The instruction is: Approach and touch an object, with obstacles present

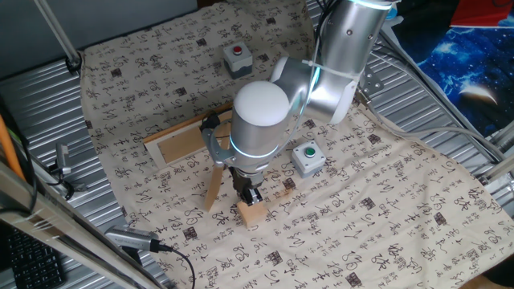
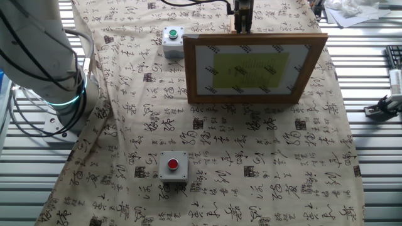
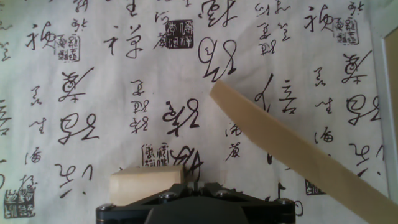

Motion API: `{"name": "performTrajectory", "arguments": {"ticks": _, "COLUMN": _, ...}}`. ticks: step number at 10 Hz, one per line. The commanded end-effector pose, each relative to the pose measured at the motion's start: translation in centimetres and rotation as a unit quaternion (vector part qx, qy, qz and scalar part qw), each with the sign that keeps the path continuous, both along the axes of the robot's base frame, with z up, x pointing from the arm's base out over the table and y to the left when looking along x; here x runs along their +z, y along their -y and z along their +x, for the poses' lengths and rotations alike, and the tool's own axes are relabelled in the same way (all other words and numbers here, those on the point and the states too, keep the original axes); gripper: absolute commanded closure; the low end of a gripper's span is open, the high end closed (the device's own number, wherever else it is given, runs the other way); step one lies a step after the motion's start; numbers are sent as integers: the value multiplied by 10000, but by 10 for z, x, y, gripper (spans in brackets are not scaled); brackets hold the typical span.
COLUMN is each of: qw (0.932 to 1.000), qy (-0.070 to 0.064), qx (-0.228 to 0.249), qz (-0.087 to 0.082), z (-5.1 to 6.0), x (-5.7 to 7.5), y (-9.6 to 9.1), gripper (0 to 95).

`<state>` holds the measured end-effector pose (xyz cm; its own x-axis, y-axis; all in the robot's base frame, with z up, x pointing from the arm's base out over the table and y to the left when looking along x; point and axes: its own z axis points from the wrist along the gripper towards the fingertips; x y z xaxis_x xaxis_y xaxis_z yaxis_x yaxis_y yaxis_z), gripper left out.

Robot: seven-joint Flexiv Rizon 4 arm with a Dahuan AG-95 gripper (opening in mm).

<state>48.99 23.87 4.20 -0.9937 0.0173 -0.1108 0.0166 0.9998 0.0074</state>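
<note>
The wooden cube (image 1: 252, 212) sits just beside the lowered jaws, apparently touching them; whether they are parted I cannot tell.

Arm: the silver-white jointed robot arm (image 1: 321, 72) reaches in from the upper right of one fixed view, bends at a rounded elbow and turns down toward the table.
Wrist: the white domed wrist housing (image 1: 259, 120) with a glowing cyan ring points straight down.
Gripper: the black two-finger gripper (image 1: 250, 195) hangs vertically below the wrist, close over the table; its jaw state cannot be made out.
Hand view: the gripper's dark body edge (image 3: 199, 205) shows along the bottom.
</note>
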Motion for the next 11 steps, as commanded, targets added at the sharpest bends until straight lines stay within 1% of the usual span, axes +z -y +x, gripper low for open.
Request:
{"name": "performTrajectory", "arguments": {"ticks": 1, "qw": 10000, "qy": 13, "qx": 8, "qz": -1, "z": -1, "x": 5, "y": 6, "gripper": 950}}
{"name": "performTrajectory", "arguments": {"ticks": 2, "qw": 10000, "qy": 21, "qx": 19, "qz": 7, "z": -2, "x": 7, "y": 10, "gripper": 950}}
{"name": "performTrajectory", "arguments": {"ticks": 4, "qw": 10000, "qy": 33, "qx": 69, "qz": 26, "z": -1, "x": 17, "y": 20, "gripper": 950}}
{"name": "performTrajectory", "arguments": {"ticks": 6, "qw": 10000, "qy": 8, "qx": 49, "qz": 40, "z": 1, "x": 27, "y": 21, "gripper": 950}}
{"name": "performTrajectory", "arguments": {"ticks": 9, "qw": 10000, "qy": 2, "qx": 46, "qz": 52, "z": 8, "x": 31, "y": 20, "gripper": 950}}
{"name": "performTrajectory", "arguments": {"ticks": 10, "qw": 10000, "qy": -9, "qx": 48, "qz": 57, "z": 11, "x": 36, "y": 19, "gripper": 950}}
{"name": "performTrajectory", "arguments": {"ticks": 11, "qw": 10000, "qy": -41, "qx": 38, "qz": 54, "z": 16, "x": 47, "y": 19, "gripper": 950}}
